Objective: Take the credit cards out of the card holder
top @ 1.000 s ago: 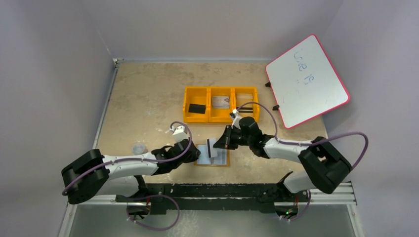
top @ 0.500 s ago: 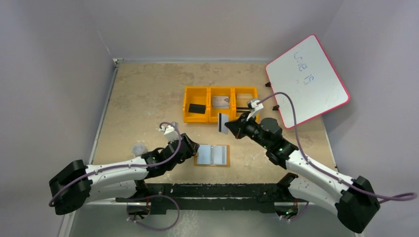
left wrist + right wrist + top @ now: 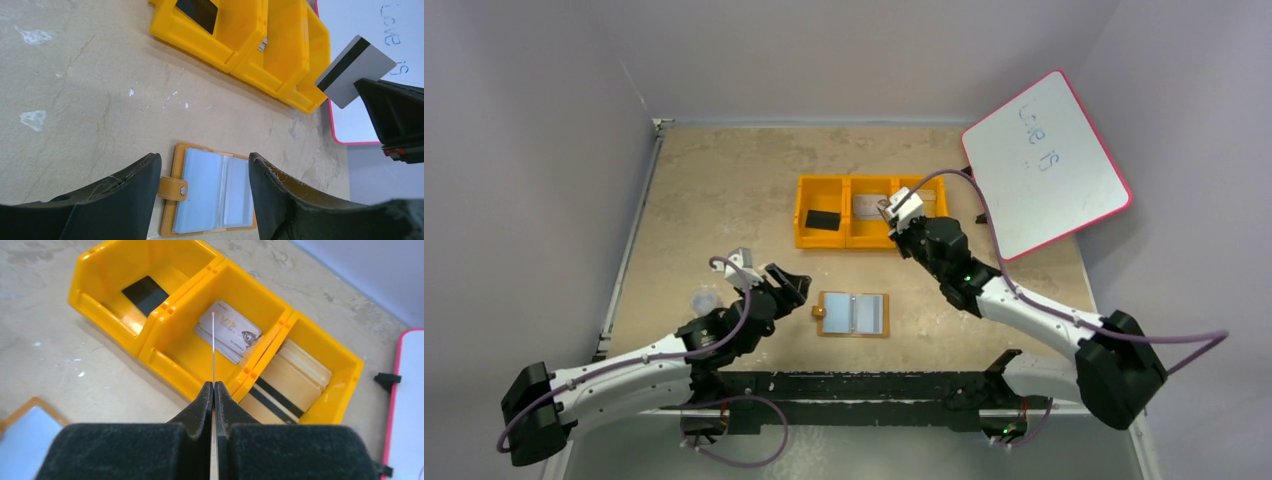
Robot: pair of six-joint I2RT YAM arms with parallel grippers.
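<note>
Overhead and close left wrist views share the card holder (image 3: 854,314).

— How was the scene lit?
— Softly and evenly, from overhead. The desk (image 3: 724,200) was shown bright, and only faint shadows were cast beneath the arms.
— Was anything blurred?
— In both wrist views the jaws were rendered dark and soft at the near edge, while the orange tray (image 3: 172,367) was kept sharp.
</note>
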